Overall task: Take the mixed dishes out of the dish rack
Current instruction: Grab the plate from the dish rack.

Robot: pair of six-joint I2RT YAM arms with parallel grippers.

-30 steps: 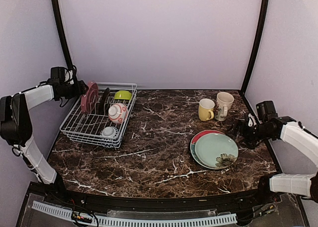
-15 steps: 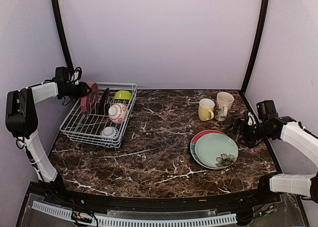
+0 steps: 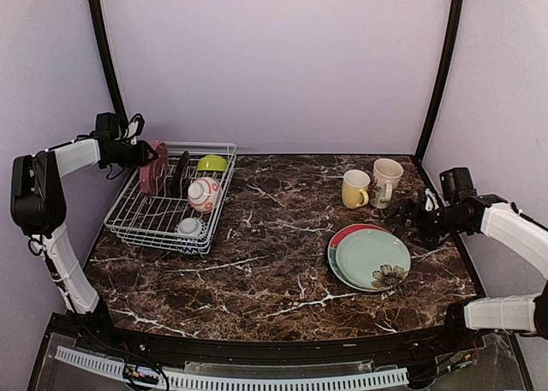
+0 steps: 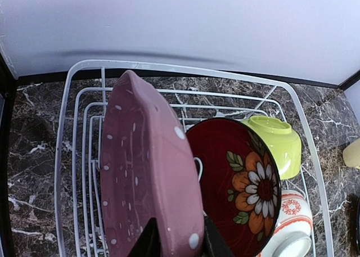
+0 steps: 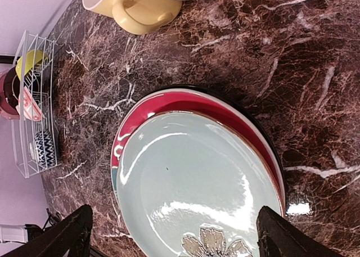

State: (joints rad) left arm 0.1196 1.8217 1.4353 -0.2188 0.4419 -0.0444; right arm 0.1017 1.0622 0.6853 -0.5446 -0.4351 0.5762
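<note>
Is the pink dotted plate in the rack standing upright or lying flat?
Upright: the pink plate stands on edge in the dish rack, rim pointing upward.

The pink plate [image 4: 146, 178] has white dots; the red plate [image 4: 236, 178], flowers.

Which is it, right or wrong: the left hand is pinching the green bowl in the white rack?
Wrong: the left gripper is pinching the pink dotted plate in the white rack, not the green bowl. The left wrist view shows it.
</note>
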